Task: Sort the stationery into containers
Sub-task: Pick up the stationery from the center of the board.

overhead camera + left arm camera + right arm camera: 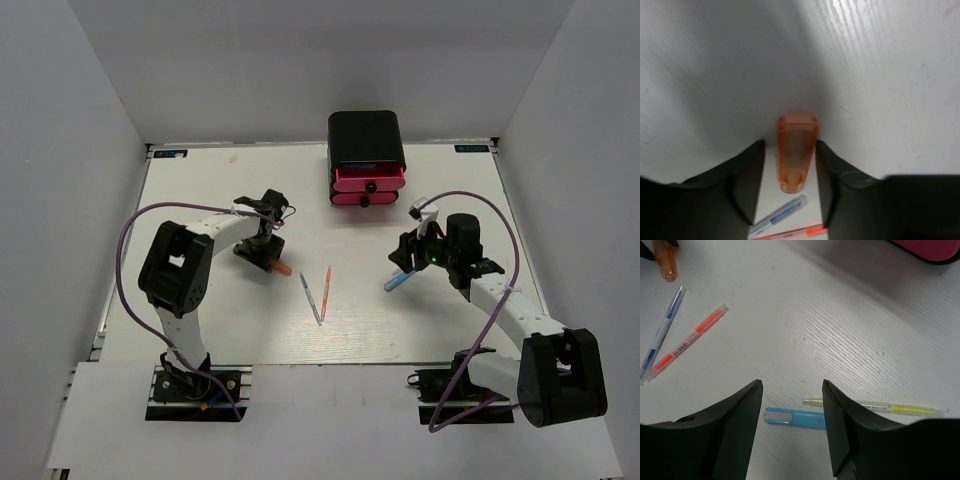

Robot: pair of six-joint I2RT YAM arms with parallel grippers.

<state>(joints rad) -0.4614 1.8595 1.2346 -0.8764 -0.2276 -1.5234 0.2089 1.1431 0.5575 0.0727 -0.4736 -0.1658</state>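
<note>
Straddling the orange capsule [797,150] with the left gripper [790,146], fingers apart on either flank and not clamped (with a strip of table showing down one side). Found lying flat on the white table [880,75], left of centre, well apart from the pink drawers [367,180] at the far edge. Judged light, rigid and smooth-skinned, so apt to skid or roll if pushed from one side only; best pinched across the two long flanks, about mid-length. Lay lengthwise along the gap between the fingers, squarer broad end pointing away from the wrist, narrower rounded end toward it.

Posed the right gripper [792,385] low over the table, fingers likewise apart and nothing between them. Spotted the light-blue marker [795,418] just below, flat on the table, one end out of sight behind a finger. Judged stiff, light, thicker than the pens, easiest taken across mid-barrel. Lay crosswise to the fingers, lengthwise along their closing line, so probably calling for a turn of the wrist first. Noted the yellow pen [880,407] just beside it and nearly parallel, and the red pen [690,342] and grey pen [662,332] together at mid-table.
</note>
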